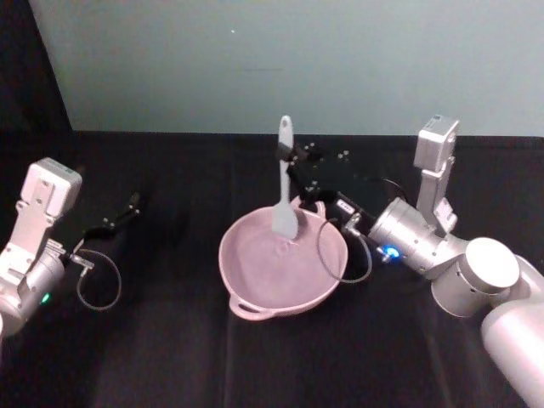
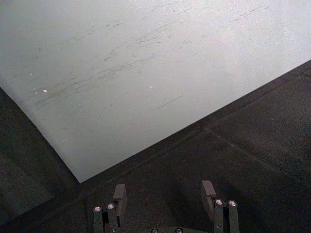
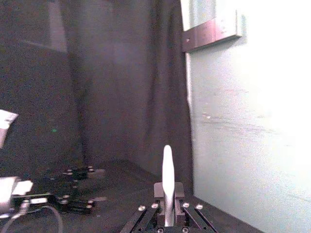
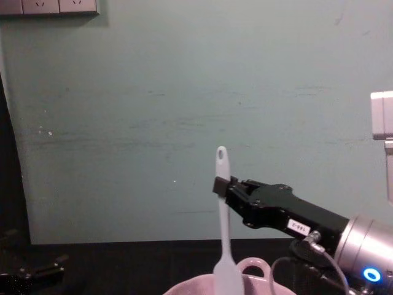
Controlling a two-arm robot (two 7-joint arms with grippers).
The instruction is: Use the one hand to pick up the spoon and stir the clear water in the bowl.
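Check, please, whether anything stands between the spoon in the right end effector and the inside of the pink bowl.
Nothing visible does. The right end effector is shut on the upright spoon, whose flat head hangs over the open inside of the bowl. The left end effector rests open, far off at the left.

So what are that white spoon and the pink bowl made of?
The spoon, held upright over the bowl by the right pincer, looks like plastic: slim, matte white, with a duller, possibly translucent paddle head. The bowl looks like glazed ceramic or glossy plastic: smooth pale pink with soft highlights; I can't tell which. The left pincer idles at the left.
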